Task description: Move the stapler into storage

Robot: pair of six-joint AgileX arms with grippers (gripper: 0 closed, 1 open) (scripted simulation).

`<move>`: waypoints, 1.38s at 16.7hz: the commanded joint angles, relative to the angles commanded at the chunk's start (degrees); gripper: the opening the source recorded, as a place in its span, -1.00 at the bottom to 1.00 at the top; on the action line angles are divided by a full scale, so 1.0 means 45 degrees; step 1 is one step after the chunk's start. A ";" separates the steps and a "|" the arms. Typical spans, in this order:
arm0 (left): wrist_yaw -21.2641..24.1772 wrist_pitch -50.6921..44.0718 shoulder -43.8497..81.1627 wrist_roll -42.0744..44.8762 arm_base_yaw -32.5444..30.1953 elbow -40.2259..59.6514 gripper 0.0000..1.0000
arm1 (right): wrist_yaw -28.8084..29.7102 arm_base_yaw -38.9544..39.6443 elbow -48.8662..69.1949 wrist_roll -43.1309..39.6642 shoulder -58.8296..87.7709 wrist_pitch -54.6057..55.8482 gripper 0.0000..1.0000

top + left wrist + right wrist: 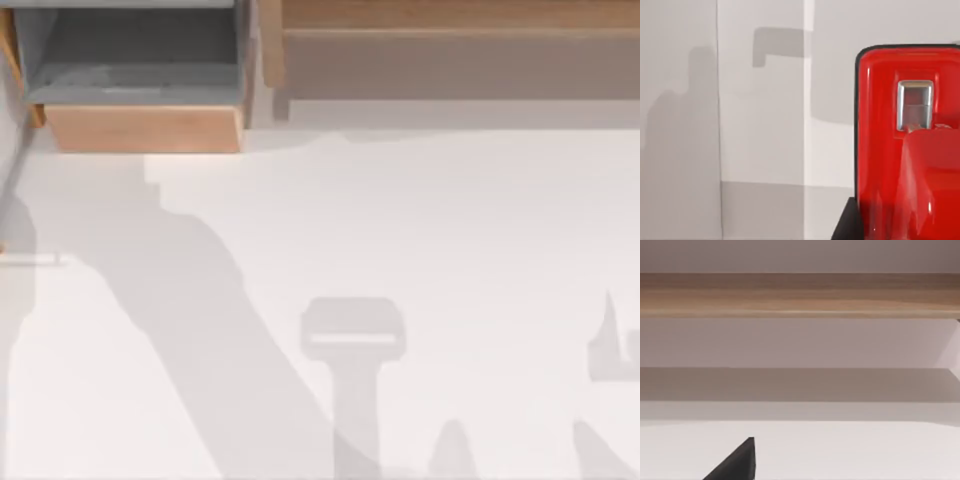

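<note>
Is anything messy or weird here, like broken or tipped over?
Nothing looks broken or spilled. The drawer at the table's far left is open, grey inside showing. The red stapler shows close up in the left wrist view, looking whole. The long wooden unit sits straight.

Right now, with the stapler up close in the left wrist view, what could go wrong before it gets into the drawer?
1. The red stapler sits at the frame's edge in the left wrist view, and the hold on it can't be seen, so it might slip.
2. The open drawer lies at the table's far left corner in the top view; the stapler could catch on its wooden front panel.
</note>
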 joint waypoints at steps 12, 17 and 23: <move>0.0686 -0.0208 0.0637 -0.0095 0.0119 -0.0689 -0.25 | 0.0000 0.0000 0.0000 0.0000 0.0000 0.0000 1.00; 0.0686 -0.0208 0.0637 -0.0095 0.0119 -0.0689 0.51 | 0.0000 0.0000 0.0000 0.0000 0.0000 0.0000 1.00; 0.0686 -0.0208 0.0637 -0.0095 0.0119 -0.0689 1.00 | 0.0000 0.0000 0.0000 0.0000 0.0000 0.0000 1.00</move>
